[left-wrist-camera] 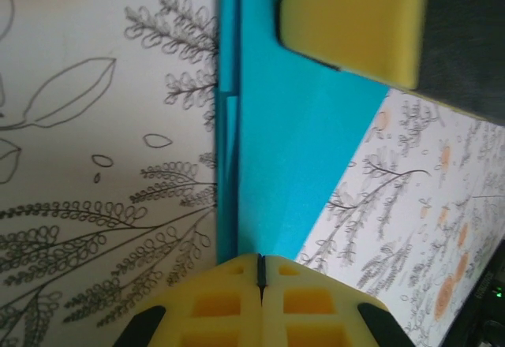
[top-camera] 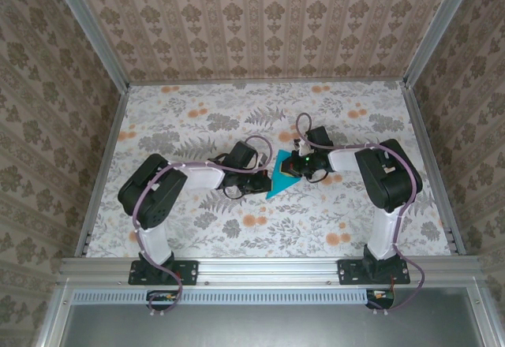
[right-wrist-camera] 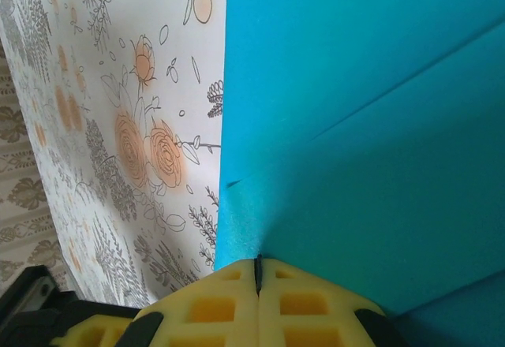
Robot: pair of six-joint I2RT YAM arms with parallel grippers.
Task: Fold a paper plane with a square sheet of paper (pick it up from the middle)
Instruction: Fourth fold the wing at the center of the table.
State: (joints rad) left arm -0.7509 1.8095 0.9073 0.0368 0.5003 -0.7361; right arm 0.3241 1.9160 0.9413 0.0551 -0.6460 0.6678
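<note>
The left claw (top-camera: 259, 180) and the right claw (top-camera: 290, 166) meet at the middle of the floral worktop (top-camera: 189, 118), both over the teal paper plane (top-camera: 277, 187), which lies flat there. With the two so near each other, a careless sideways move could knock one against the other.

From the left wrist, the left claw (left-wrist-camera: 260, 264) is pinched fully together with nothing between its tips, which sit at the paper plane (left-wrist-camera: 296, 150) beside a folded edge. The right claw's yellow pad (left-wrist-camera: 355, 24) presses the sheet further along. If these tips slide while bearing down, the layers may shift and the crease go crooked.

From the right wrist, the right claw (right-wrist-camera: 258, 264) is likewise closed, most likely pinching the paper plane (right-wrist-camera: 355, 110) near its edge. Too much drag here could wrinkle or tear it, and lifting off may let the flap spring up.

There is no container here; the paper lies straight on the worktop.
</note>
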